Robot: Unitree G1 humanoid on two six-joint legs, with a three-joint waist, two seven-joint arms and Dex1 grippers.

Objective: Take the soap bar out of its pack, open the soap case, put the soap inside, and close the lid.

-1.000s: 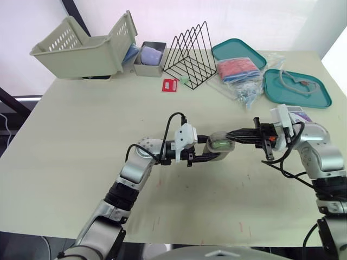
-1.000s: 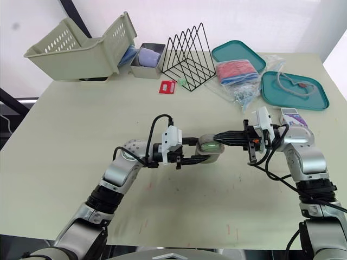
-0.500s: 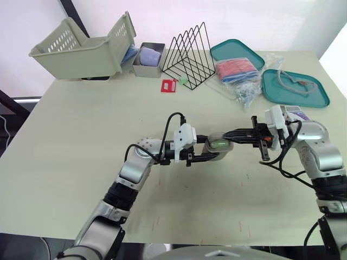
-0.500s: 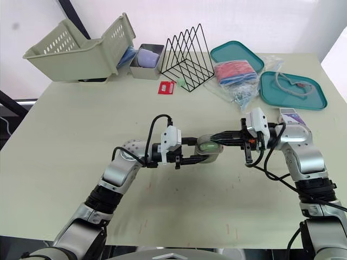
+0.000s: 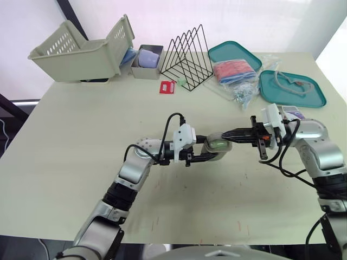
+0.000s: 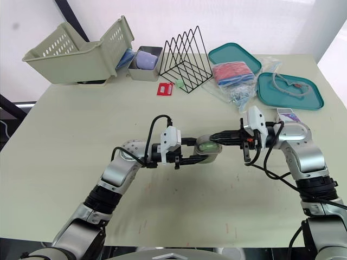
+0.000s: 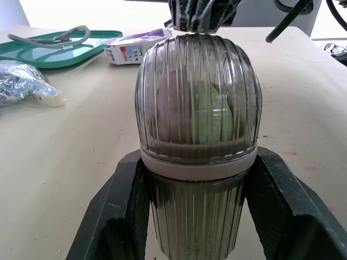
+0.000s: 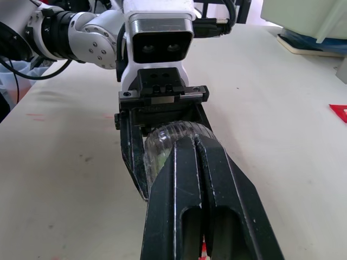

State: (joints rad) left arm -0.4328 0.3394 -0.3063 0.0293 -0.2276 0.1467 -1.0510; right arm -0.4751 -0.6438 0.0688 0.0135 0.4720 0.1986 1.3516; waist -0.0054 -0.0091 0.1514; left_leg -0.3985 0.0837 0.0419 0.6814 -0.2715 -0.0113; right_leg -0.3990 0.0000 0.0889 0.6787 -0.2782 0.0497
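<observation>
The soap case (image 5: 218, 145) is a ribbed, translucent grey box with the green soap (image 7: 209, 116) showing through its closed lid. My left gripper (image 5: 212, 151) is shut on the soap case, one black finger (image 7: 116, 216) on each side of its lower half. It holds the case just above the table's middle. My right gripper (image 5: 230, 135) comes in from the right, shut, with its fingertips (image 8: 194, 149) pressed together against the top of the lid. The purple and white soap pack (image 5: 296, 114) lies on the table behind my right wrist.
Along the far edge stand a beige basket (image 5: 76, 49), a metal tin (image 5: 147, 58) and a black wire rack (image 5: 187, 51), with a red card (image 5: 168, 86) in front. Two teal trays (image 5: 291, 89) and plastic bags (image 5: 238, 73) lie at the far right.
My right gripper has stayed in place against the case lid. The left gripper and the case have stayed put.
</observation>
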